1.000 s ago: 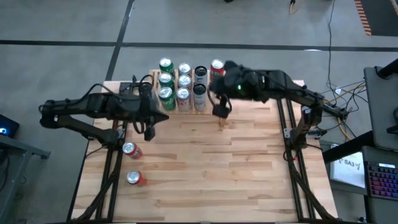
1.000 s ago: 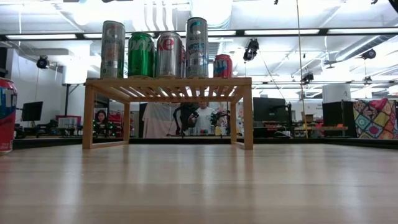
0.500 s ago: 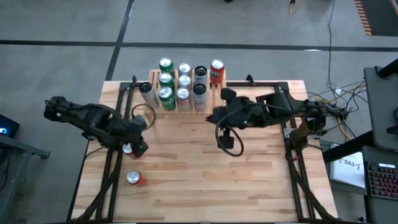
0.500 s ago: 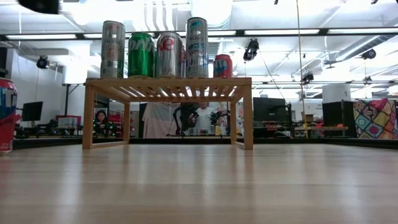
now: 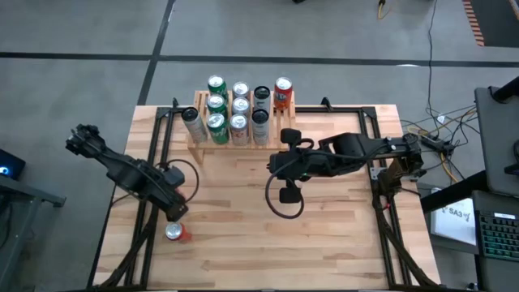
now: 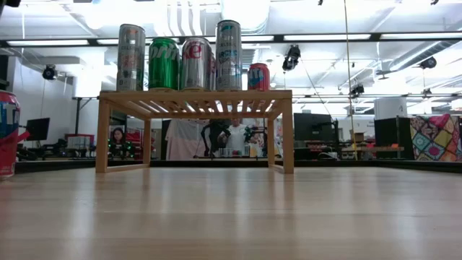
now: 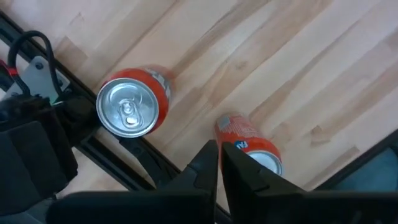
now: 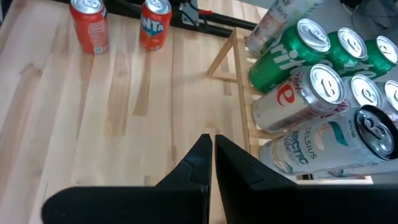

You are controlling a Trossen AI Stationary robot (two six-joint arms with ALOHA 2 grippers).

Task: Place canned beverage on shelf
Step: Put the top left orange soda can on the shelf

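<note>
Leftmost, the left gripper (image 5: 177, 212), fingers together and holding nothing, hangs over two orange cans: one (image 5: 175, 233) near the counter's (image 5: 324, 243) near-left edge, the other (image 7: 249, 149) directly beneath it. Farther right, at the far edge, the shelf (image 5: 199, 134) carries ten upright cans. The right gripper (image 5: 286, 195), likewise pressed together and empty, hovers mid-counter.

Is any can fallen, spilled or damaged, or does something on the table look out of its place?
Nothing stands out. The cans on the shelf stand upright in rows. Two orange cans are upright on the table, near its left edge, not yet shelved. No spill or dent shows. The left hand is above them, shut and empty.
</note>
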